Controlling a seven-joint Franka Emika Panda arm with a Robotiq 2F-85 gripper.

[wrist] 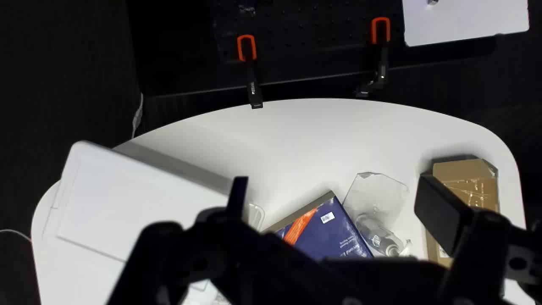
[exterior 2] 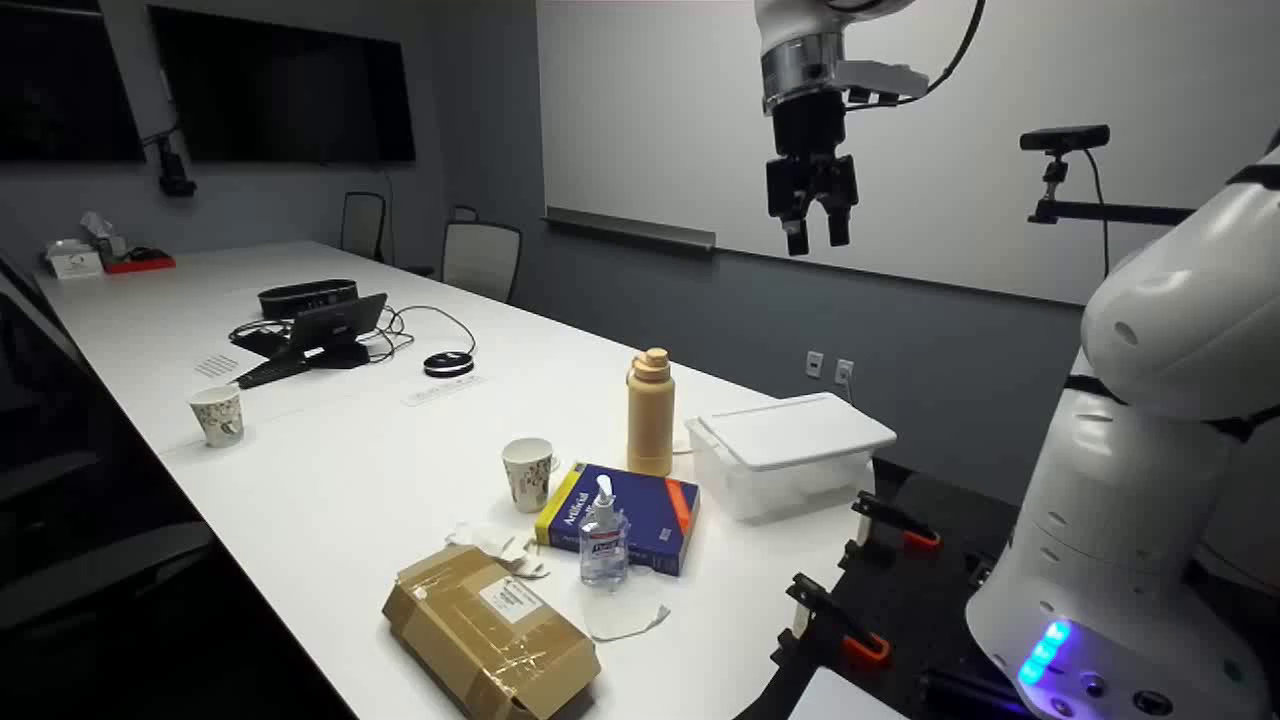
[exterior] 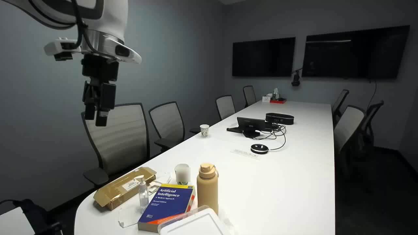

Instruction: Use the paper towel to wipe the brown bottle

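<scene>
The brown bottle (exterior: 207, 192) stands upright on the white table beside the blue book; it also shows in an exterior view (exterior 2: 651, 420). In the wrist view it does not show. Crumpled white paper (exterior 2: 500, 545) lies between the cardboard box and the book, also seen in an exterior view (exterior: 160, 182). A thin pale sheet (exterior 2: 630, 612) lies under the sanitizer bottle and shows in the wrist view (wrist: 381, 190). I cannot tell which is the paper towel. My gripper (exterior: 96, 117) is open and empty, high above the table, in both exterior views (exterior 2: 818, 238) and the wrist view (wrist: 338, 203).
The blue book (exterior 2: 640, 510), sanitizer pump bottle (exterior 2: 604, 545), cardboard box (exterior 2: 490, 630) and white patterned cup (exterior 2: 528, 475) stand close around the papers. A lidded plastic bin (exterior 2: 790, 450) is beside the bottle. Another cup (exterior 2: 218, 415) and a tablet device (exterior 2: 330, 325) are farther off.
</scene>
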